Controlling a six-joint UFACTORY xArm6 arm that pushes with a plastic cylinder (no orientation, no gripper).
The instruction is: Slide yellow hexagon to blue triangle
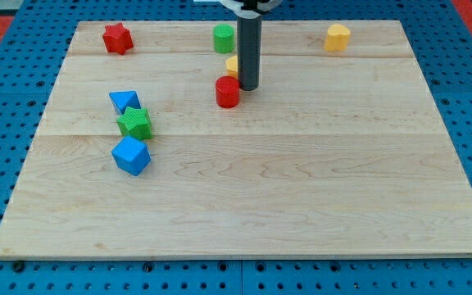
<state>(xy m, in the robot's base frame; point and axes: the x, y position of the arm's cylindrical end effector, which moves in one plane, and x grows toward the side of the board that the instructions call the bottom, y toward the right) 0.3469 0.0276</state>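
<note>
A yellow heart-shaped block [338, 37] lies near the view's top right of the wooden board [301, 188]. The blue triangle [124, 102] lies at the left, touching a green block [134, 123] just below it. My tip [247, 88] rests near the top centre, right beside a red cylinder [228, 92] on its left. A second yellow block [231, 65], the hexagon, is mostly hidden behind the rod. The tip is far to the right of the blue triangle and well left of the yellow heart-shaped block.
A blue cube [131, 156] sits below the green block. A green cylinder [224, 38] stands at top centre, just above the hidden yellow block. A red star [117, 38] lies at the top left. Blue pegboard surrounds the board.
</note>
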